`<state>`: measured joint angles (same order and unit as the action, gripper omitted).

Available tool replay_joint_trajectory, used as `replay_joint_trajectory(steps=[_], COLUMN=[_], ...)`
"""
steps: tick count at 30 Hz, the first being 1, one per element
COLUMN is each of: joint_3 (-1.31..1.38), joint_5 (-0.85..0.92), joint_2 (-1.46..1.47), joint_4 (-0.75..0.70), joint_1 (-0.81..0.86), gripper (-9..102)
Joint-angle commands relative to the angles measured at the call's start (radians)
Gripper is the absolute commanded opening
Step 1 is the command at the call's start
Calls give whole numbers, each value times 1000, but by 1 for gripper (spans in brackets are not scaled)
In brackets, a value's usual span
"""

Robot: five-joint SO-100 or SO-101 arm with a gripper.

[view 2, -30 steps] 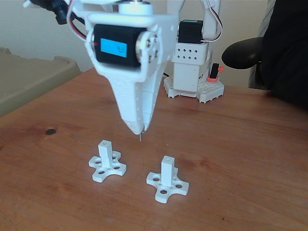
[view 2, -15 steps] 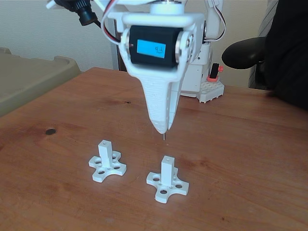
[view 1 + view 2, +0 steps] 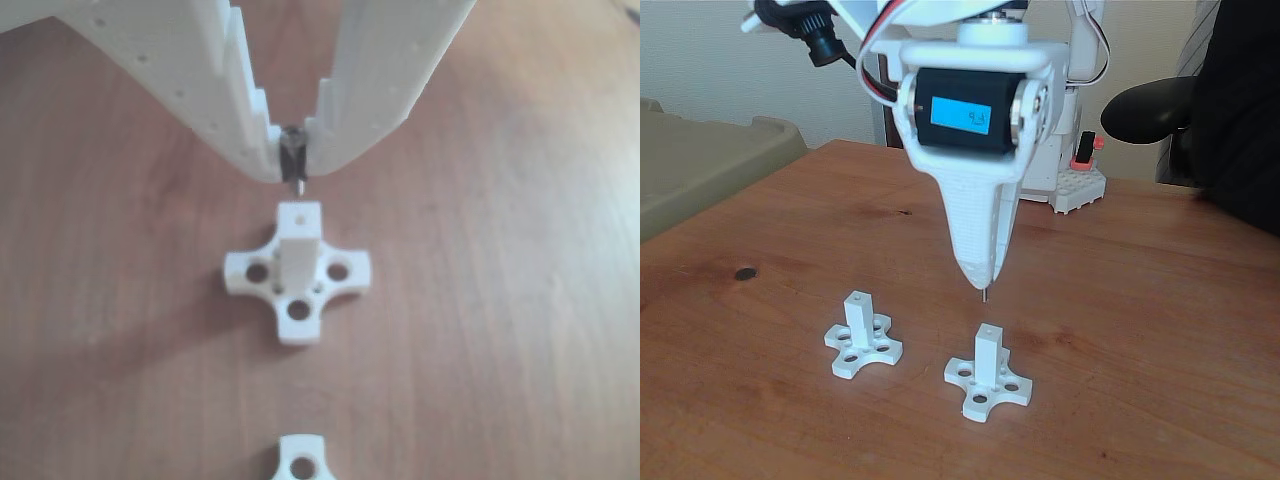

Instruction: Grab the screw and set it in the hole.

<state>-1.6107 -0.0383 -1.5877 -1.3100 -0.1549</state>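
White gripper (image 3: 982,277) hangs centre frame in the fixed view, pointing straight down, fingertips pinched on the screw (image 3: 984,291); thin shank pokes out below the tips, tip down. In the other view the gripper (image 3: 294,165) comes in from the top edge, both fingers closed on the dark screw (image 3: 295,170), head wedged between the tips, upper centre.

Screw is in the air, above the white post (image 3: 988,352) at lower centre of the fixed view, clear gap between screw tip and post top. Hole (image 3: 988,328) is a small dot on the post's top face, nothing in it. In the other view the post (image 3: 298,245) sits just below the screw, centre frame, hole (image 3: 301,215) visible on its end face, screw tip just above and close to in line with it.

Second white post with cross base (image 3: 862,335) stands at lower left in the fixed view, apart from the first; an edge of it (image 3: 300,458) shows at the bottom of the other view. All on a brown wooden table (image 3: 1140,300). Arm base (image 3: 1050,150) at upper centre behind the gripper.
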Motion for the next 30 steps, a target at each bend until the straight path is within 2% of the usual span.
replay_joint_trajectory(steps=[1,30], joint_3=[5,-11], joint_5=[-8,-8], joint_2=[-51,23], joint_4=[28,64], joint_1=[-11,-23], gripper=[-4,-4])
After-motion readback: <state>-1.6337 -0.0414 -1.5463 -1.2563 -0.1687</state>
